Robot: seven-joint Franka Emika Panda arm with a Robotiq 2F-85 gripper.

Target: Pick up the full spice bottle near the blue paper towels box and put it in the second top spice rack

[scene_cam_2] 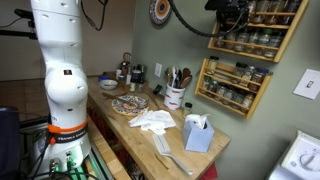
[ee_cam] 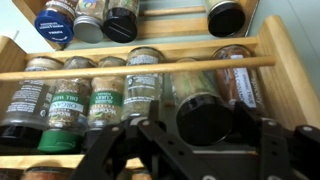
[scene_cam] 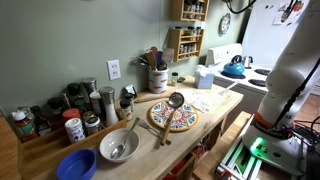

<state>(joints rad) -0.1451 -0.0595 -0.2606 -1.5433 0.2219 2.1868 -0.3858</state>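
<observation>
The arm rises from its base at the near left of the surface (scene_cam_2: pixel 160 150) in an exterior view, the white upright links (scene_cam_2: pixel 62 70) stacked almost vertically. Its upper part reaches across to the right and far toward the wall. There the end effector (scene_cam_2: pixel 237 15) sits high up against the upper part of the spice rack (scene_cam_2: pixel 255 35). In the wrist view the end effector (ee_cam: pixel 205 140) points straight into a tier of the rack, its 2 dark fingers (ee_cam: pixel 150 140) spread to either side of the spice bottle (ee_cam: pixel 200 95). It is not yet gripping this bottle, which sits behind the wooden rail (ee_cam: pixel 140 70) of that tier. The bottle's black lid tips toward the camera, while the neighbouring jars (ee_cam: pixel 105 100) stand upright. 1 more row of jars shows above it. The blue paper towels box (scene_cam_2: pixel 197 133) stands far below on the surface, well apart from the end effector.
</observation>
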